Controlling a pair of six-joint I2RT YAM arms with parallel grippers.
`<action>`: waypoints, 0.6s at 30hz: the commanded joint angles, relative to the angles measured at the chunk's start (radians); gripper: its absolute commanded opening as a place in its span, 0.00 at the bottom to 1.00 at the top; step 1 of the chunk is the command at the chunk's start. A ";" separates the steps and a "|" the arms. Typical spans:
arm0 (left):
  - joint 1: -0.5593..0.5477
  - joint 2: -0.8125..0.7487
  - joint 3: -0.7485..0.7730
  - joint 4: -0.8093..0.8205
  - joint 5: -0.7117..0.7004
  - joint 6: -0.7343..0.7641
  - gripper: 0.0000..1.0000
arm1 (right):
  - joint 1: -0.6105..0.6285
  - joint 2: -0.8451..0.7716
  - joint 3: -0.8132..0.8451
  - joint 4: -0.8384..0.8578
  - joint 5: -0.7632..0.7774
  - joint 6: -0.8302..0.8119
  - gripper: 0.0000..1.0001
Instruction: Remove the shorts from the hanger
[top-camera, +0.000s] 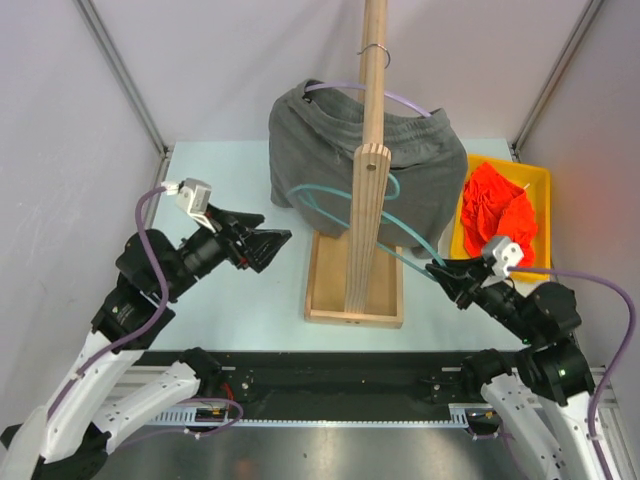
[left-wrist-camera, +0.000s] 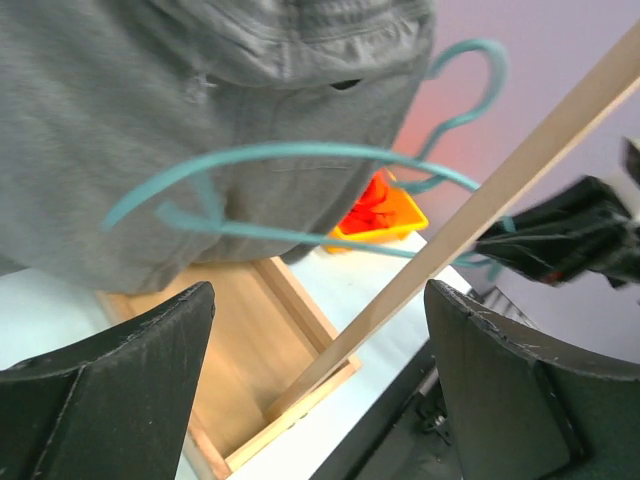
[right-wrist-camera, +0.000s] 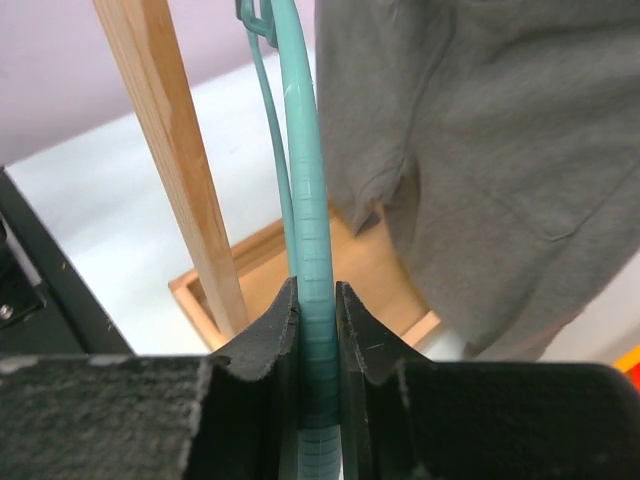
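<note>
Dark grey shorts (top-camera: 330, 150) hang on a lilac hanger (top-camera: 402, 101) at the wooden stand's post (top-camera: 370, 110). Orange-red shorts (top-camera: 500, 205) lie crumpled in the yellow bin (top-camera: 512, 165) at the right. My right gripper (top-camera: 445, 268) is shut on the end of a bare teal hanger (top-camera: 325, 193), which reaches left across the front of the grey shorts. The right wrist view shows its bar (right-wrist-camera: 305, 200) pinched between the fingers (right-wrist-camera: 270, 335). My left gripper (top-camera: 275, 240) stands wide open left of the stand, nothing between its fingers (left-wrist-camera: 150, 350); the grey shorts (left-wrist-camera: 150, 120) and teal hanger (left-wrist-camera: 300, 152) are ahead of it.
The stand's wooden tray base (top-camera: 330, 290) sits mid-table, and the post (left-wrist-camera: 480, 210) rises from it. White walls and metal frame posts (top-camera: 120, 70) enclose the table. The black mounting rail (top-camera: 330, 385) runs along the near edge.
</note>
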 joint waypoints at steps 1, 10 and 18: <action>-0.003 -0.023 -0.026 -0.044 -0.107 0.027 0.90 | -0.003 -0.090 0.032 0.053 0.088 0.018 0.00; -0.003 -0.003 -0.035 -0.030 -0.062 -0.007 0.92 | 0.004 0.000 0.192 0.130 0.146 -0.012 0.00; -0.003 -0.024 -0.029 -0.047 -0.081 0.005 0.93 | 0.004 0.064 0.271 0.190 0.085 -0.087 0.00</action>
